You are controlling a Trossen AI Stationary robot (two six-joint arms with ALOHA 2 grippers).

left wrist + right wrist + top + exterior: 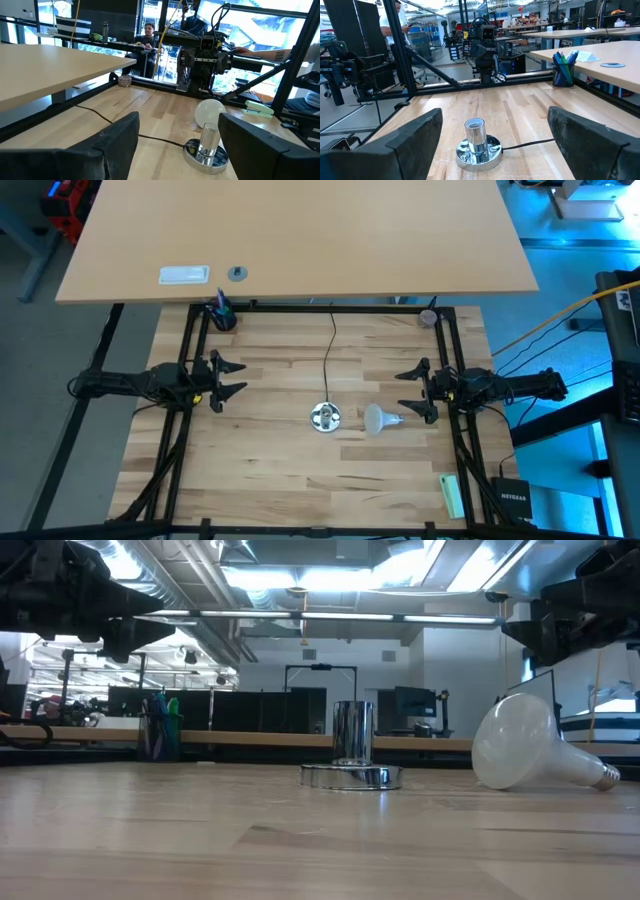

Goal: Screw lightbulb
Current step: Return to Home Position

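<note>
On its side beside socket (324, 417), frosted white lightbulb (380, 419), silvery base

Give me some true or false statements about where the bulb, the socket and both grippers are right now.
1. The lightbulb lies on its side on the table. True.
2. The lightbulb sits screwed into the socket. False: the socket is empty, and the bulb lies beside it.
3. The right gripper is shut on the bulb. False: it is open and holds nothing.
4. The left gripper is open. True.
5. A black cord leads away from the socket. True.
</note>
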